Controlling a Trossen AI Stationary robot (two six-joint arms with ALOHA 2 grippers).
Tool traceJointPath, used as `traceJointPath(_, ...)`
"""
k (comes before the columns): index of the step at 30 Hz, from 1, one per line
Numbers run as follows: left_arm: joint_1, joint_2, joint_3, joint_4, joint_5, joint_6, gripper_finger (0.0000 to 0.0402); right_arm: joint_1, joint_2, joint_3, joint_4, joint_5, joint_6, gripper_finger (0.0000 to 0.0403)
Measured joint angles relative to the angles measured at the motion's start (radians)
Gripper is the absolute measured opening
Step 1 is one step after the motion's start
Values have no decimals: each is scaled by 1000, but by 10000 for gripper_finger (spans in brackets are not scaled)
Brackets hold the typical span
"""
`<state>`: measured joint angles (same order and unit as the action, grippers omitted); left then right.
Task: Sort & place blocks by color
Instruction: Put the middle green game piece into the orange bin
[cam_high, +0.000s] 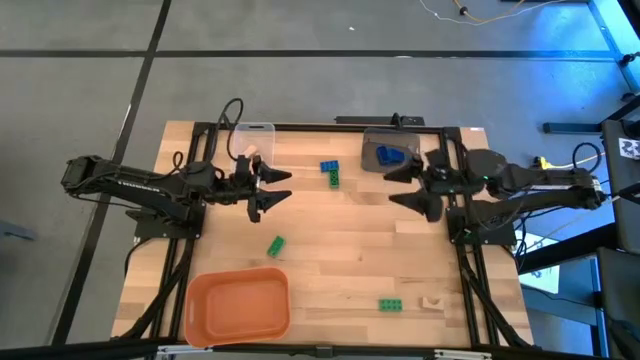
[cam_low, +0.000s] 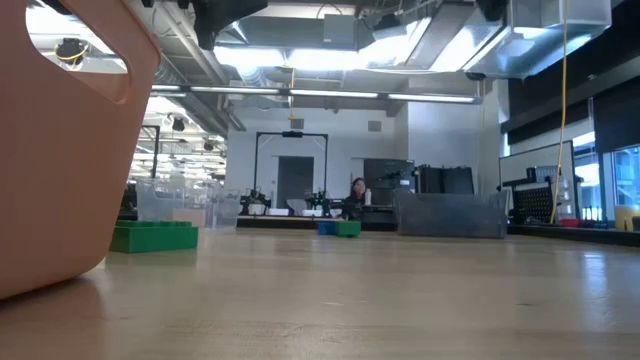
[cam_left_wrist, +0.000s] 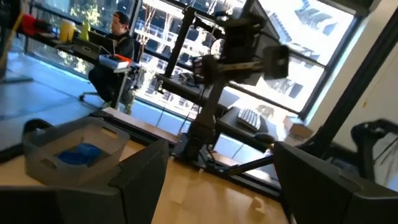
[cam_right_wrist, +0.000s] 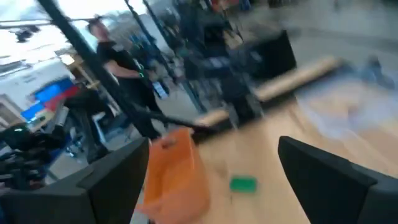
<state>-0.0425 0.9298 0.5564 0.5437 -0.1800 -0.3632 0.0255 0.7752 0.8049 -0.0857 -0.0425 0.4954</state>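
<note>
Several blocks lie flat on the wooden table: a blue block (cam_high: 329, 166) touching a green block (cam_high: 334, 179) at the far middle, a green block (cam_high: 275, 245) at centre left, and another green block (cam_high: 390, 305) beside a tan block (cam_high: 432, 301) near the front right. Blue blocks (cam_high: 390, 154) lie in the grey bin (cam_high: 372, 140). My left gripper (cam_high: 287, 187) stands open at the left, raised above the table and pointing toward the right. My right gripper (cam_high: 390, 187) stands open at the right, facing it. Neither has anything between its fingers.
An orange bin (cam_high: 238, 305) stands at the near left, close in front of the low camera (cam_low: 60, 150). A clear bin (cam_high: 252, 138) sits at the far left and the grey bin at the far right. People are seen in the room beyond the table.
</note>
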Motion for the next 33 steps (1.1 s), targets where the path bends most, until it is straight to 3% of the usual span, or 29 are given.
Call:
traceJointPath(4, 0, 0, 0, -12, -29, 75, 282, 78, -4, 0, 22, 155, -38, 357)
traceJointPath(11, 0, 0, 0, -22, -41, 190, 282, 117, 41, 0, 21, 166, -187, 357)
traceJointPath(16, -7, 0, 0, -34, -41, 170, 282, 118, 62, 0, 21, 164, -159, 357)
traceJointPath(19, -20, 0, 9, -63, -48, 71, 282, 117, 68, 0, 21, 164, -141, 357)
traceJointPath(21, -28, 0, 62, -218, -54, -34, 282, 117, 68, 0, 20, 164, -134, 357)
traceJointPath(27, -68, 108, 316, -949, -42, -381, 282, 117, 68, 0, 14, 165, -130, 357)
traceJointPath(33, -153, 318, 434, -1166, 47, -632, 282, 117, 69, 0, 7, 165, -130, 357)
